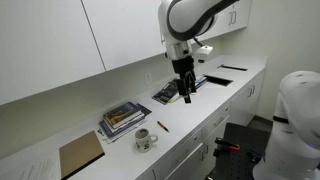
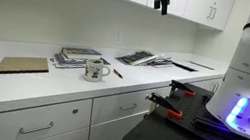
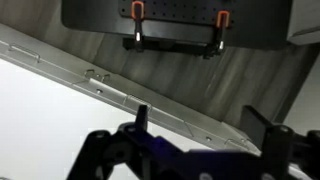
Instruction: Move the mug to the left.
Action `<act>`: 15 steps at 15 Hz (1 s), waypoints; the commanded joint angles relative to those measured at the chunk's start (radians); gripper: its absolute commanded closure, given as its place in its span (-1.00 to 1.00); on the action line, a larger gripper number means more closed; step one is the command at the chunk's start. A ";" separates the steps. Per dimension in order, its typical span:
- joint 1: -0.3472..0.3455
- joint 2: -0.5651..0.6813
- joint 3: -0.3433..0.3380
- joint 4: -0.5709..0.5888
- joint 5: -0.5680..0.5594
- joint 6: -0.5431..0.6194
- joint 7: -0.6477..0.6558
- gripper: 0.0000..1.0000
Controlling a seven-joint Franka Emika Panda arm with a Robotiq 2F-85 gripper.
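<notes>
The black two-finger Robotiq gripper hangs high above the white countertop, with its fingers pointing down. In the wrist view the gripper has its dark fingers spread wide apart. Nothing lies between them, and they touch nothing. In an exterior view the gripper sits at the top edge of the frame, well clear of all objects.

The small white ceramic mug with a dark printed pattern stands upright on the countertop, near its front edge and well apart from the gripper. In both exterior views the mug sits just in front of a stack of flat books. A flat brown board lies on one side of the mug. A thin dark pen lies on the other side.

The print on the mug and the book covers is too small to read.
</notes>
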 commanded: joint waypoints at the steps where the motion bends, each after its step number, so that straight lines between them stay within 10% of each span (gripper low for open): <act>1: -0.006 0.001 0.006 0.001 0.003 -0.001 -0.002 -1.00; 7: -0.017 0.046 0.022 0.002 0.024 0.086 0.093 -1.00; 15: -0.008 0.521 0.059 0.100 0.132 0.631 0.323 -1.00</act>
